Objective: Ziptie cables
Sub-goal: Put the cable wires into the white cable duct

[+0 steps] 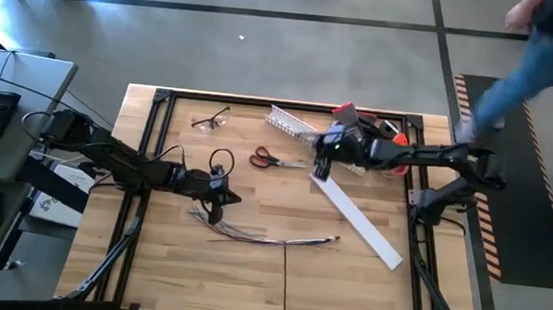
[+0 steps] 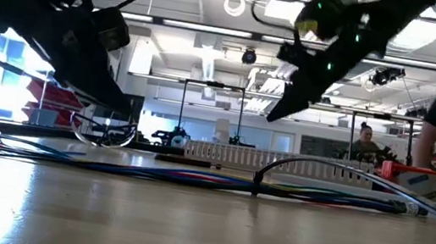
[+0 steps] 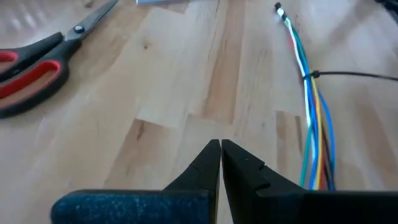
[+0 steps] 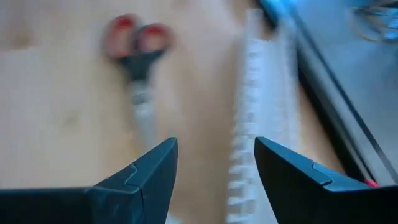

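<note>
The cables (image 1: 264, 237) lie flat on the wooden table as a thin bundle of coloured wires; the left wrist view shows them (image 3: 311, 118) beside my fingers. The black ziptie (image 3: 313, 75) is looped around the bundle, its tail (image 3: 357, 74) sticking out sideways. In the low view that tail (image 2: 323, 164) arcs up off the bundle. My left gripper (image 1: 218, 214) (image 3: 220, 144) is shut, just above the table at the cables' left end, touching nothing. My right gripper (image 1: 320, 167) (image 4: 214, 146) hangs open above the table between the scissors and the duct.
Red-handled scissors (image 1: 266, 157) lie mid-table. The white slotted duct (image 1: 294, 124) sits near the far edge, and the flat white cover strip (image 1: 356, 217) slants toward the right. Safety glasses (image 1: 209, 121) are at far left. A person (image 1: 537, 47) walks beyond the far right corner.
</note>
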Action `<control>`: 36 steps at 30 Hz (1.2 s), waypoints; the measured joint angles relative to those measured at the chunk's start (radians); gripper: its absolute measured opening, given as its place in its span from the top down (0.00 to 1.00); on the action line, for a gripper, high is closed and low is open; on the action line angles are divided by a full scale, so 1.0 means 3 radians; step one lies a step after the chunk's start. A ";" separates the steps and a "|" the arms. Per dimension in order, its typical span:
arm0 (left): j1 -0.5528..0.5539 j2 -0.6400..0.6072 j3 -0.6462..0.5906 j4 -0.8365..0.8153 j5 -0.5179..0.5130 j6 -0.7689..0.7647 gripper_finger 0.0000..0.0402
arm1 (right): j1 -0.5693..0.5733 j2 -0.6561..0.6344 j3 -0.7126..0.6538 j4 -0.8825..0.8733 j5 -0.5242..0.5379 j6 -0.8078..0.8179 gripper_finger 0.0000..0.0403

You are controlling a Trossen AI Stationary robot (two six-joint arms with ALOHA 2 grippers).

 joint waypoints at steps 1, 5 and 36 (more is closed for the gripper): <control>-0.0036 0.0010 0.0004 0.0011 -0.0030 -0.0023 1.00 | -0.0112 -0.0013 -0.0116 0.0210 -0.0010 0.0045 0.49; -0.0142 0.0027 0.0010 0.0070 -0.0056 0.0055 1.00 | -0.0473 -0.0013 -0.0508 0.0642 -0.0283 0.0016 0.49; -0.1028 -0.0067 0.0552 -0.0357 -0.1409 0.0145 1.00 | 0.0133 -0.0638 -0.0746 0.0442 0.0527 0.0055 1.00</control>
